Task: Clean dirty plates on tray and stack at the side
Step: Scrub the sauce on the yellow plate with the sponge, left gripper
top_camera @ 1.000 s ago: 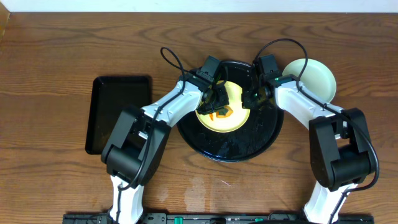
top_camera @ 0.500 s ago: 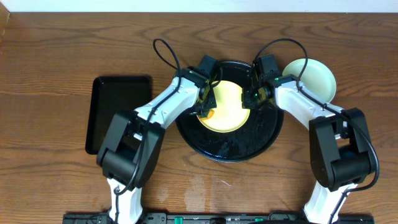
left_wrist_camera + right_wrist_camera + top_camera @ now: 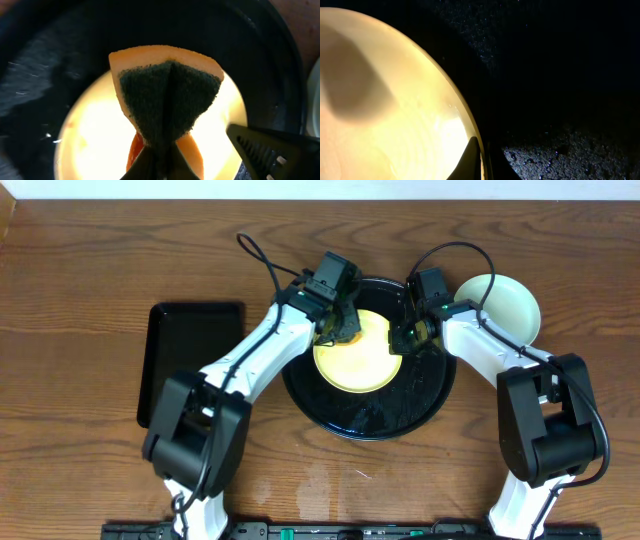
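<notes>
A pale yellow plate (image 3: 360, 358) lies on the round black tray (image 3: 400, 412). My left gripper (image 3: 342, 330) is shut on an orange sponge with a dark green scouring face (image 3: 169, 97), and the sponge is held above the plate's far left part (image 3: 95, 135). At the plate's right edge my right gripper (image 3: 400, 340) is shut on the rim, one finger inside the rim and one outside (image 3: 474, 159). In the left wrist view a right finger (image 3: 272, 150) shows at the lower right. A pale mint bowl (image 3: 503, 308) rests on the table to the right of the tray.
A rectangular black tray (image 3: 190, 362) lies on the wooden table to the left. Cables loop behind both wrists near the round tray's far rim. The round tray's floor (image 3: 560, 150) looks wet and speckled.
My left gripper has swept the sponge from the plate's middle to its left side, then lifted it above the plate's far left edge. The right gripper and the plate have stayed put.
</notes>
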{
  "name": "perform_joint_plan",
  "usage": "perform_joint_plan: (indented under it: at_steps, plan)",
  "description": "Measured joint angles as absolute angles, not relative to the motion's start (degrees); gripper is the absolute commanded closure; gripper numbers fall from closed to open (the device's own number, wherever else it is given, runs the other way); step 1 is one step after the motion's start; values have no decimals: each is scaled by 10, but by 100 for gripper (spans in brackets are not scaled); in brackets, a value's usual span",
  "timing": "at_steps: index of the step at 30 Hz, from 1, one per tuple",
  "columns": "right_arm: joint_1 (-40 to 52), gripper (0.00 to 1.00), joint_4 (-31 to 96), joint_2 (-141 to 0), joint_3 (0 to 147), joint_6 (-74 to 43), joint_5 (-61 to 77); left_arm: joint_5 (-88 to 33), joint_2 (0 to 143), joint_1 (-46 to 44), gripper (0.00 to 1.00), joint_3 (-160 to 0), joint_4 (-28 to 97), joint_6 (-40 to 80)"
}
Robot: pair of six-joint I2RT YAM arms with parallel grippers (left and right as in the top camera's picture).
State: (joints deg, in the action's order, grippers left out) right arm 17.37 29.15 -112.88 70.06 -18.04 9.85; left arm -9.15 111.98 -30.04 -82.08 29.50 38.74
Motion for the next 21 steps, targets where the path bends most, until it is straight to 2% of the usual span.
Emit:
perform_joint_plan:
  at_steps: [10,16,21]
  plan:
    - [174,99,292,-1129,701,-180,98,-92,1183,-313,93,-823,347,365]
    - [174,99,293,-1129,701,-180,97,-6,1175,-310,93,-829,442,346]
    - [177,99,303,-1129,702,-185,101,62,1169,-314,93,-836,450,342]
